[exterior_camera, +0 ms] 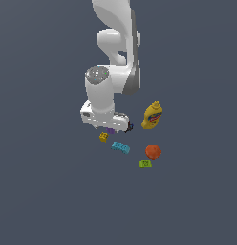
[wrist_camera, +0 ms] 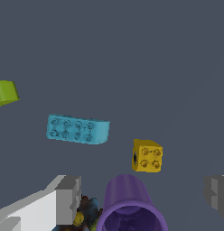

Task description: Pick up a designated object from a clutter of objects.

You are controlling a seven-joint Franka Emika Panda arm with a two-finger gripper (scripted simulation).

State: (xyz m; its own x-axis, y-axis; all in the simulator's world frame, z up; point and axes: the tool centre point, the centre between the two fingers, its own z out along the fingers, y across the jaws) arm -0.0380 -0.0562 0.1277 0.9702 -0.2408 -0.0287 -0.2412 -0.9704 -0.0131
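Small yellow brick [wrist_camera: 147, 155], four studs up, loose on the counter [wrist_camera: 132, 54]. Just beside purple cup [wrist_camera: 128, 203]; apart from cyan flat brick [wrist_camera: 77, 129]. Lime-green brick [wrist_camera: 5, 92] well off past the cyan one. Dark multicoloured trinket [wrist_camera: 86, 212] tucked against the cup on its far side from the yellow brick.

Exterior view: yellow brick [exterior_camera: 103, 137] just below the pincer [exterior_camera: 110, 128], toward the view's left; mustard bottle [exterior_camera: 152, 116] and orange ball [exterior_camera: 152, 151] well off to the view's right.

Pincer [wrist_camera: 143, 196] spread wide, empty; one grey finger [wrist_camera: 68, 198] on the trinket side, the other at the opposite frame edge. Cup sits between the fingers.

Step in hand, by judgement: taking hold of the purple cup. To do well: keep cup, not brick, midway between fingers; square the pads to two opposite sides; descend straight, closing low on the sides. Risk: nearer finger clipping the cup rim and knocking it into the brick.
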